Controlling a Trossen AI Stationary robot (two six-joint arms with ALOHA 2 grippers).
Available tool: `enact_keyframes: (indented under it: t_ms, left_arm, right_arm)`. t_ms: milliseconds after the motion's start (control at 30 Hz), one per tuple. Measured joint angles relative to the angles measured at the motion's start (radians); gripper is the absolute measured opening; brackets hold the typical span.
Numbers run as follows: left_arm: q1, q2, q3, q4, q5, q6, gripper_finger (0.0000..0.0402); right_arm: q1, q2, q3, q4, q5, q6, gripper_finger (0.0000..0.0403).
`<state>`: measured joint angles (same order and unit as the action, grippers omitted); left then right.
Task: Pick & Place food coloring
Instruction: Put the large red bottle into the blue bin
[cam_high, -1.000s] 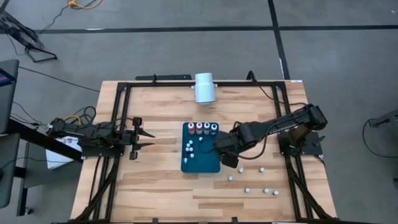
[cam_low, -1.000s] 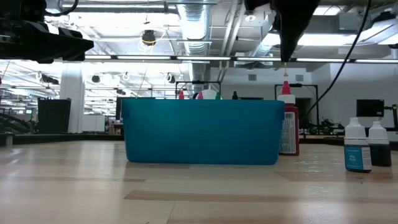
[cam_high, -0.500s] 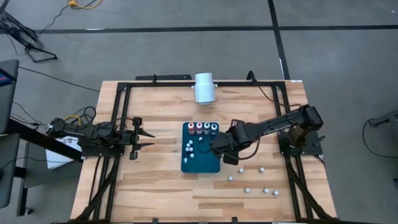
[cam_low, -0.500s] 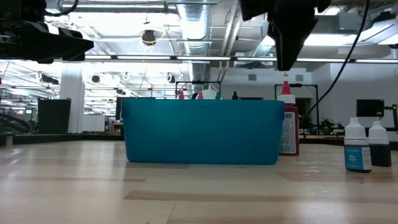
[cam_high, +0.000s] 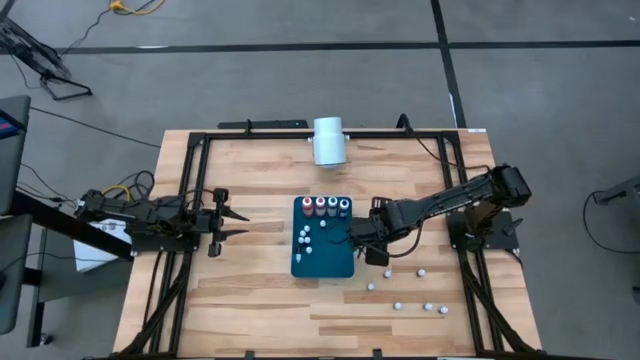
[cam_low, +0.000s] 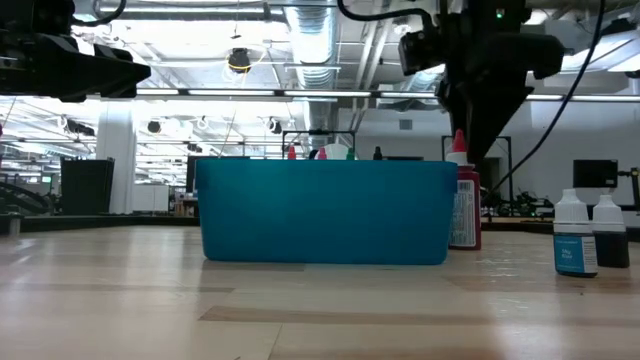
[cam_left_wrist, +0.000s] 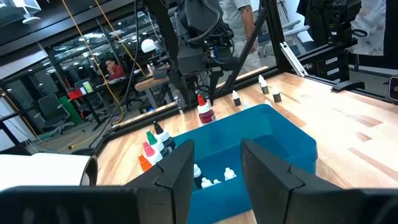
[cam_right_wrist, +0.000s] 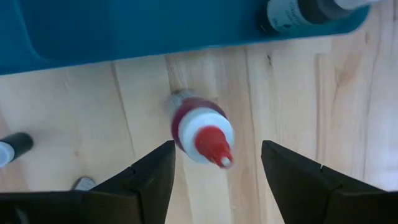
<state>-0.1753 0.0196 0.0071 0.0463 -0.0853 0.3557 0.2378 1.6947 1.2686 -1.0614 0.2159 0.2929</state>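
A red food coloring bottle with a white collar and red tip stands upright on the wood just outside the right wall of the teal bin. My right gripper hangs above it, pointing down and open. One finger stands on each side of the bottle without touching it. In the low view that gripper reaches down just to the right of the bottle's tip. Several more bottles stand inside the bin. My left gripper waits open at the table's left.
Several small loose bottles stand on the wood near the front right, among them a blue one and a dark one. A large white cylinder lies at the far edge. Black frame rails run along the table's sides.
My right gripper has come down over the red bottle beside the bin and has rolled a little about its own axis, staying open. The bottle has not moved.
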Motion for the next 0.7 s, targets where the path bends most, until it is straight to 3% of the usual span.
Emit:
enact_keyframes:
  t_ms: [400, 700]
  left_arm:
    - [0.000, 0.000, 0.000, 0.000, 0.000, -0.001, 0.0123]
    - [0.000, 0.000, 0.000, 0.000, 0.000, 0.000, 0.0123]
  right_arm:
    - [-0.038, 0.000, -0.061, 0.126, -0.032, -0.092, 0.0223]
    - [-0.037, -0.001, -0.058, 0.131, -0.034, -0.092, 0.0127]
